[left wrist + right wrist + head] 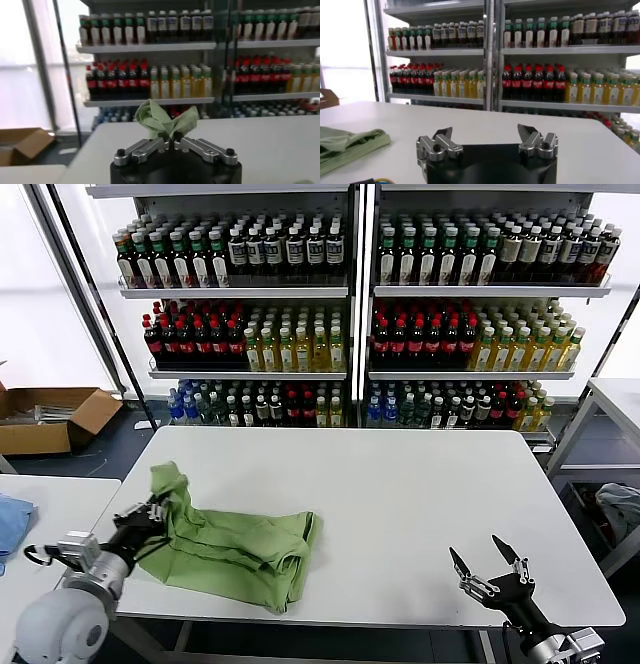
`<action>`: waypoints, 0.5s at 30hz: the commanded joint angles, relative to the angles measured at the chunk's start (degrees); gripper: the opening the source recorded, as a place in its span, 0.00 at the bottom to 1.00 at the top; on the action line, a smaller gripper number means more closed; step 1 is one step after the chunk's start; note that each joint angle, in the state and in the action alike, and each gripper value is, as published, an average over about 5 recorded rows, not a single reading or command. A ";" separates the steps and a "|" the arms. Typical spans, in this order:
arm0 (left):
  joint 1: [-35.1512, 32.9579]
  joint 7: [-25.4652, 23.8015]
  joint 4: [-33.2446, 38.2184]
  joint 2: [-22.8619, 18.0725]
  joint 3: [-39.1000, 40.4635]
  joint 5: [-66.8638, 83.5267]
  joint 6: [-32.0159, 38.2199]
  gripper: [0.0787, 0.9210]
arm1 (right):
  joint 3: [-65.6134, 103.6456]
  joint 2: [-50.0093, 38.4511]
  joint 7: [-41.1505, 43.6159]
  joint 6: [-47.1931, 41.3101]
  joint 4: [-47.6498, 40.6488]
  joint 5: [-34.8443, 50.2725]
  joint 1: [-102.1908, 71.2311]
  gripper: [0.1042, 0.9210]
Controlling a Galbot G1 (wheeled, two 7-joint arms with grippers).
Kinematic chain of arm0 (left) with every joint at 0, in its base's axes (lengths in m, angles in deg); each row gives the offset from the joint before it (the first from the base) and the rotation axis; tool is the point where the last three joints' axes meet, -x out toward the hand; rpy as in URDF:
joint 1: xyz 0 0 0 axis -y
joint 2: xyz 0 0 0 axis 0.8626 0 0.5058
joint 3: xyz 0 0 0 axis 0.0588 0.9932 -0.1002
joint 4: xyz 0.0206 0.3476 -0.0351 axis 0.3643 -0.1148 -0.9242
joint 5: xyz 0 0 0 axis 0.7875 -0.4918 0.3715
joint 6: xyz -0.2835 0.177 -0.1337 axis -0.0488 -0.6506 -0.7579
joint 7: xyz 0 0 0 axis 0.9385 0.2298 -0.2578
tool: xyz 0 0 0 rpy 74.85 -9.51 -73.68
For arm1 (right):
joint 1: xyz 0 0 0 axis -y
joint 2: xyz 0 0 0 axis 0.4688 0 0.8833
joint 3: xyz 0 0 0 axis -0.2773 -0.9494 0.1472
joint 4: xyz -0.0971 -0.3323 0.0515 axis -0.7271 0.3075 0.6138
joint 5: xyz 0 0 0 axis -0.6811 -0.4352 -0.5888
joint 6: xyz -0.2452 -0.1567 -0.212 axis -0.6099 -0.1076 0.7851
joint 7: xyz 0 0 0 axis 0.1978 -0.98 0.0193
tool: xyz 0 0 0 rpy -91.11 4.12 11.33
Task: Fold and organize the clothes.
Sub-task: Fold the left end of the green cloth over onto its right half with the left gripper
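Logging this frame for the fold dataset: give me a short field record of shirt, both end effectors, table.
garment: green polo shirt, partly folded, on the table's left near side
left end effector: shut on the shirt's left edge, fabric bunched between its fingers
right end effector: open, holding nothing, above the table's near right edge, apart from the shirt
surface: white table
background: shelves of bottles

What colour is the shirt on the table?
Light green shirt, plain as it lies; clearest in the head view.
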 commanded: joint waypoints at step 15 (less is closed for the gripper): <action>1.07 1.91 0.12 -16.82 22.09 -2.50 -1.15 0.02 | 1.06 2.16 0.00 0.50 -1.17 -2.20 -0.95 0.88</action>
